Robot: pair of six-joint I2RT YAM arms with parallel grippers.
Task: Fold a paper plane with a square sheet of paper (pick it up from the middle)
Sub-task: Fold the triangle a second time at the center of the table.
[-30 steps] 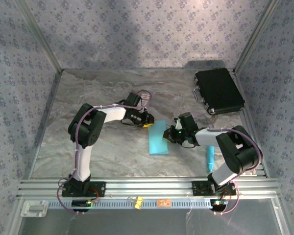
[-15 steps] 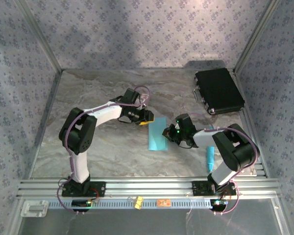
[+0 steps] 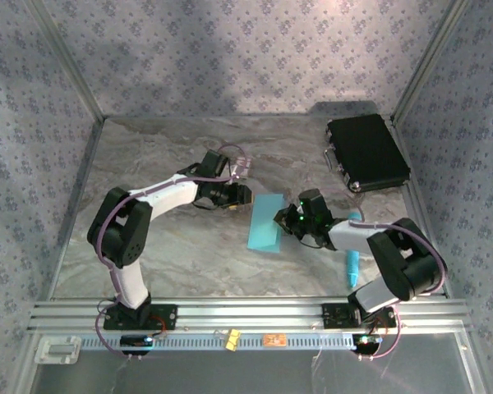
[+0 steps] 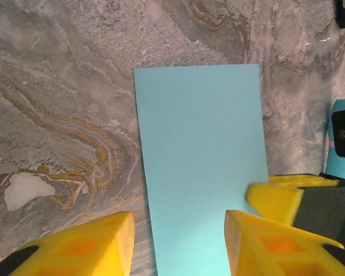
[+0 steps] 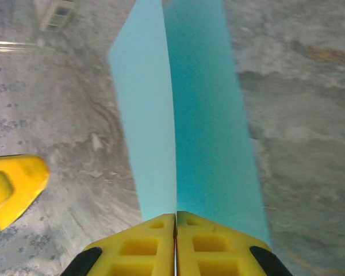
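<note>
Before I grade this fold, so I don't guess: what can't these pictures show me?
- Right wrist view: near edge of the paper, hidden inside the shut right claw.
- Left wrist view: its lower end, cut off by the frame edge and covered by the left claw.
- Top view: any crease, too small.

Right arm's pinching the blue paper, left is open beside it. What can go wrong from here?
1. The right gripper is shut on just the edge of the paper, and its two flaps look splayed; pressing now may set a crooked crease or pull it free.
2. The left gripper is open over the paper, one finger close beside a right finger; closing could knock them together.
</note>
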